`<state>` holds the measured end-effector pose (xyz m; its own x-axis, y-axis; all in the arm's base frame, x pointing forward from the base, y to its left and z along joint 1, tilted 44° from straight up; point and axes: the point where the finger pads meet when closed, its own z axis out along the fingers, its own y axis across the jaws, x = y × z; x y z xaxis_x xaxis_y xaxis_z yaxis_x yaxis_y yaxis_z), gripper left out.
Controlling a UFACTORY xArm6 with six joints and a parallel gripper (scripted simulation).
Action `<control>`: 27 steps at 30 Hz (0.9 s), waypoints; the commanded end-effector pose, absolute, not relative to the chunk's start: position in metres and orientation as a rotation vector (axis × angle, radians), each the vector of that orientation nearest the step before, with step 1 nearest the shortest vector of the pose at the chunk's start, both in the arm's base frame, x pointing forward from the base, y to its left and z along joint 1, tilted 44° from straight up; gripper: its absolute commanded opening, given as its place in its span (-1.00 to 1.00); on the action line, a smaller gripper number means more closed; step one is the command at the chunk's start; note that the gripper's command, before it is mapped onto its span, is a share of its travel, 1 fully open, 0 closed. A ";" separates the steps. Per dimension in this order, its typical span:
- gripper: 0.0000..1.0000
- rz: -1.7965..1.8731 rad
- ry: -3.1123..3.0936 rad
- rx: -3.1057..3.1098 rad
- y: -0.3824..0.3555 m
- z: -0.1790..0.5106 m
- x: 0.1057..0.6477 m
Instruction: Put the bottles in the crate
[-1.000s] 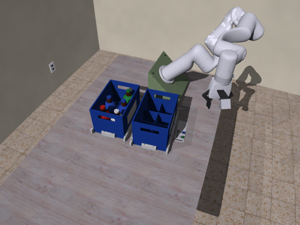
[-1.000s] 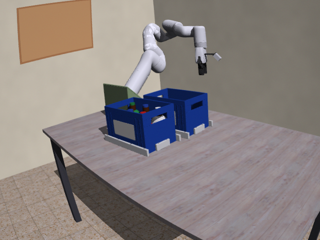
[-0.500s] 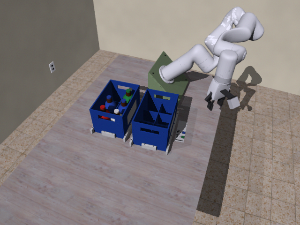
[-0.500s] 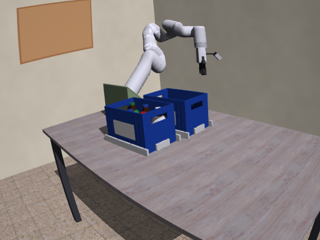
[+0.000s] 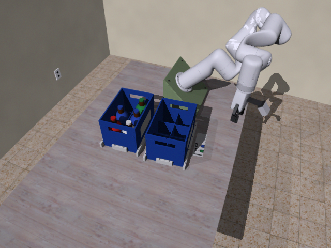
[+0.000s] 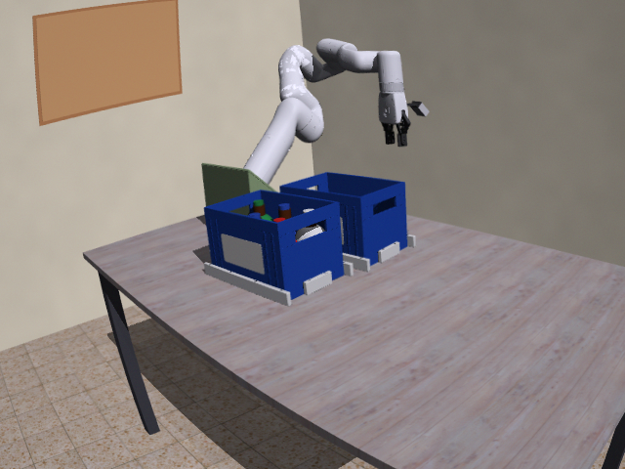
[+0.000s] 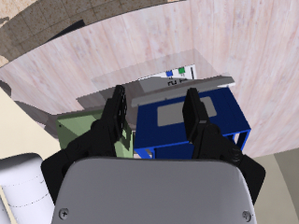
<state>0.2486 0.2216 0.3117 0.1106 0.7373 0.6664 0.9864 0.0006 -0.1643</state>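
Bottles in the left crate, the right crate unfilled, the tool wide and holding nothing

On the left of the top view, an open blue plastic crate (image 5: pixel 119 137) (image 6: pixel 312 262) stands level on the pale wood-grain surface (image 5: pixel 106 186) (image 6: pixel 403 327) (image 7: pixel 234 37). Inside it are a red-capped bottle (image 5: pixel 113 118) (image 6: pixel 278 220), blue-capped bottles (image 5: pixel 120 108) (image 6: pixel 284 207), a white-capped bottle (image 5: pixel 128 123) (image 6: pixel 308 210) and a green-capped bottle (image 5: pixel 141 101) (image 6: pixel 259 202); the crate walls hide their lower parts

Just beside it is the empty blue plastic crate (image 5: pixel 165 153) (image 6: pixel 386 227) (image 7: pixel 147 128), level, its dividers showing. Behind it the white jointed arm (image 5: pixel 197 72) (image 6: pixel 272 141) (image 7: pixel 23 187) rises from a green angular base (image 5: pixel 174 66) (image 6: pixel 222 184) (image 7: pixel 70 126)

Next comes the white paper pick list (image 5: pixel 198 153) (image 7: pixel 189 72), lying partly in shadow near the empty crate. Its blue line reads 2; the green line's number is too small to tell

Farthest right, the black-fingered tool (image 5: pixel 238 113) (image 6: pixel 395 139) (image 7: pixel 155 97) hangs above surface height, pointing down, its fingers well apart with nothing between them

The tool (image 5: pixel 238 115) (image 6: pixel 395 143) (image 7: pixel 155 97) has apparently turned.
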 end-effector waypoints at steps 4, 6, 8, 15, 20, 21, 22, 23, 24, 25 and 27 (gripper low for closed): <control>0.29 -0.636 -1.895 -1.596 0.222 0.313 0.249; 0.29 -0.662 -1.951 -1.543 0.221 0.313 0.249; 0.29 -0.688 -2.006 -1.487 0.222 0.313 0.249; 0.29 -0.690 -2.010 -1.483 0.221 0.313 0.249; 0.29 -0.689 -2.009 -1.484 0.222 0.313 0.249; 0.29 -0.689 -2.009 -1.483 0.222 0.313 0.249; 0.29 -0.689 -2.009 -1.483 0.222 0.313 0.249; 0.29 -0.689 -2.009 -1.483 0.222 0.313 0.249; 0.29 -0.689 -2.009 -1.483 0.222 0.313 0.249; 0.29 -0.689 -2.009 -1.483 0.222 0.313 0.249; 0.29 -0.689 -2.009 -1.483 0.222 0.313 0.249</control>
